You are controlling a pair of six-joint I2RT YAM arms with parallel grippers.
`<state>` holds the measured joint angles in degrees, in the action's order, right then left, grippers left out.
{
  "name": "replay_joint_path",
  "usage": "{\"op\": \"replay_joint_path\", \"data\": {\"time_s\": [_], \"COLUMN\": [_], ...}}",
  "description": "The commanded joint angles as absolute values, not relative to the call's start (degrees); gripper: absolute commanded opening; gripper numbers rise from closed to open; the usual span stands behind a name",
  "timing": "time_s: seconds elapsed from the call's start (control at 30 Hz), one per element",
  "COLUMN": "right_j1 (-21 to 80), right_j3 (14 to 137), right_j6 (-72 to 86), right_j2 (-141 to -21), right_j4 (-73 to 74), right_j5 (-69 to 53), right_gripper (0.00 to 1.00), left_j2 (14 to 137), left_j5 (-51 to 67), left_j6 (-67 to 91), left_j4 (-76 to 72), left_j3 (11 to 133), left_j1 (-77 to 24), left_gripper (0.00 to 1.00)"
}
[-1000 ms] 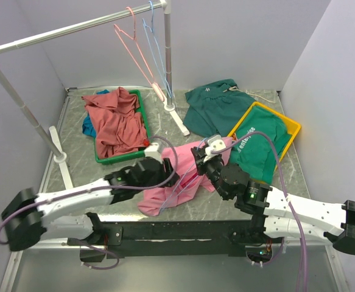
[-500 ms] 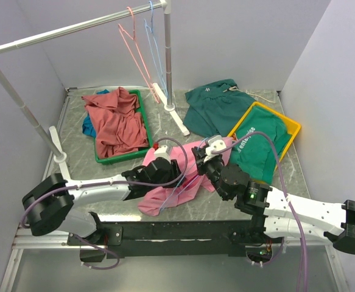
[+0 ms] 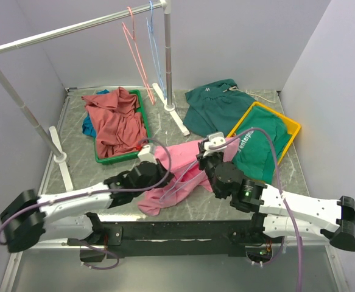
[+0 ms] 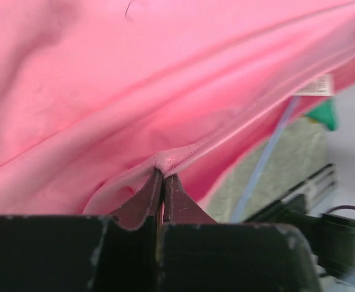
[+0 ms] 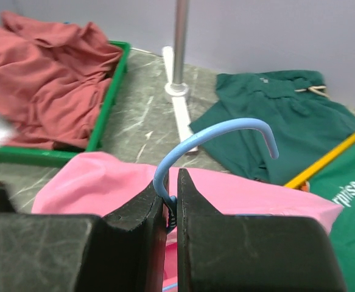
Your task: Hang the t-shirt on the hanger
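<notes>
The bright pink t-shirt [image 3: 178,173] lies bunched at the middle of the table. My left gripper [image 3: 163,175] is shut on a folded hem of it, and pink cloth fills the left wrist view above the pinched fingertips [image 4: 163,174]. My right gripper [image 3: 205,159] is shut on the twisted neck of the light-blue wire hanger [image 5: 226,126]. Its hook curves up and to the right above the jaws [image 5: 172,182]. The hanger's body runs under the pink cloth. A stretch of blue wire [image 4: 267,157] shows below the shirt's edge.
A green tray [image 3: 145,118] at the back left holds a brick-red shirt [image 3: 113,121]. A yellow tray [image 3: 294,129] at the right holds a dark green shirt [image 3: 256,149], with another green garment [image 3: 217,106] behind. The rack's post [image 3: 168,61] carries a pink hanger [image 3: 134,42] and a blue one [image 3: 154,45].
My left gripper reached into the pink shirt, closed on its hem and drew back slightly to the left. The right gripper kept its hold on the hanger. The hangers on the rail swung.
</notes>
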<state>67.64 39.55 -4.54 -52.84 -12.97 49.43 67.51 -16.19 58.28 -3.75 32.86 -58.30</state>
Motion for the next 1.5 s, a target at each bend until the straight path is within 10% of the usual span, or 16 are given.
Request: {"op": "replay_joint_path", "data": {"time_s": [0.0, 1.47], "right_j1": [67.76, 51.07], "right_j3": [45.69, 79.45], "right_j6": [-10.53, -33.31], "right_j2": [-55.19, -89.74], "right_j4": [-18.45, -50.98], "right_j5": [60.44, 78.49], "right_gripper": [0.00, 0.00], "left_j2": [56.81, 40.70], "left_j5": [-20.21, -6.33], "left_j6": [60.03, 53.17], "left_j4": [-0.89, 22.41], "left_j3": [31.38, 53.88], "left_j1": [-58.27, -63.19], "left_gripper": [0.01, 0.01]}}
